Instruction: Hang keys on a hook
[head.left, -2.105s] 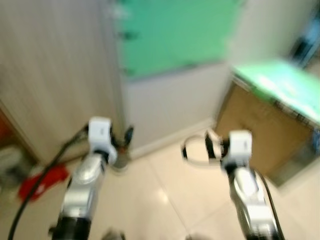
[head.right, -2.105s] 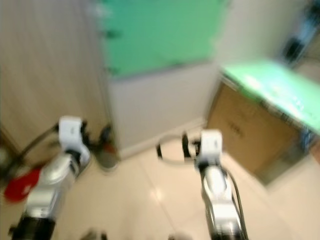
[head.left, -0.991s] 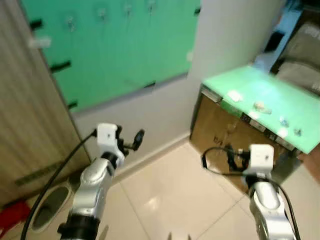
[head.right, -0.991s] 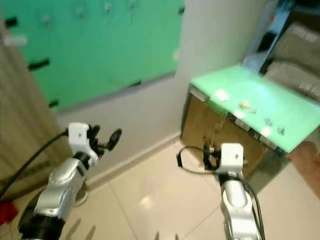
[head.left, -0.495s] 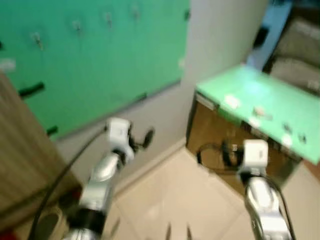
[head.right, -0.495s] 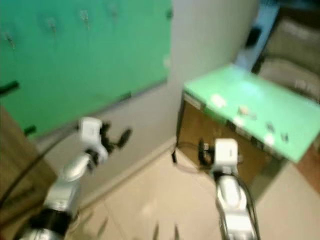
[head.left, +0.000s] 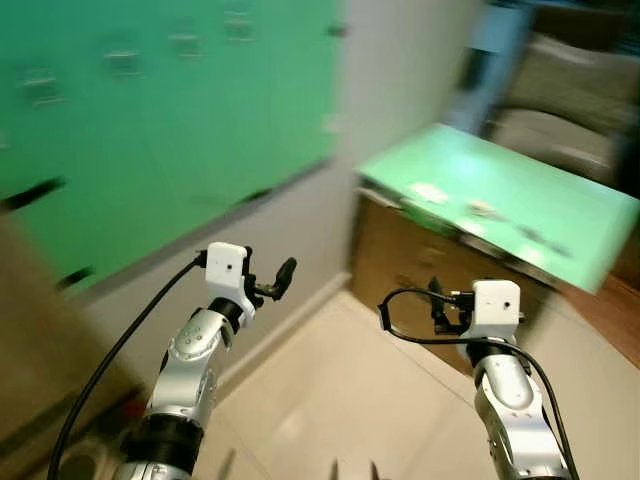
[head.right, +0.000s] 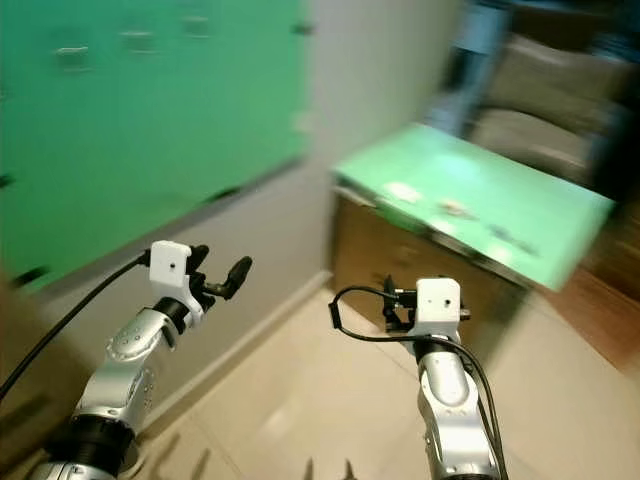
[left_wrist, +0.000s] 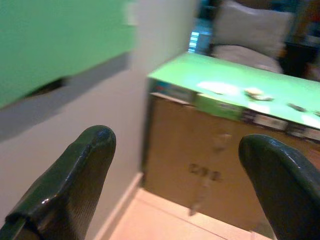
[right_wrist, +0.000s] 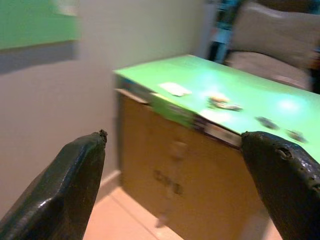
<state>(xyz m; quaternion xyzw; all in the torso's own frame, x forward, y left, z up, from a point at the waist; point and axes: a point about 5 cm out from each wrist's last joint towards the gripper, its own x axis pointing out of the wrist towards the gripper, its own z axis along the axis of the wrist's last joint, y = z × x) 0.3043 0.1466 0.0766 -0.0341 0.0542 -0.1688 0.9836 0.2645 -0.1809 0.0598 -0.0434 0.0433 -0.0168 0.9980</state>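
Green wall board (head.left: 170, 130), green-topped brown cardboard box (right_wrist: 195, 170), beige tiled floor (head.left: 340, 400), black fingers (left_wrist: 70, 185)

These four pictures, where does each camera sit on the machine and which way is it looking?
Left eye view: on the head, looking forward and down at the green wall panel and the green-topped box; both arms show, with the left gripper and the right gripper.
Right eye view: beside it, same scene, same arms.
Left wrist view: on the left wrist, looking between its open fingers at the box.
Right wrist view: on the right wrist, open fingers, same box.
All four views share the box.
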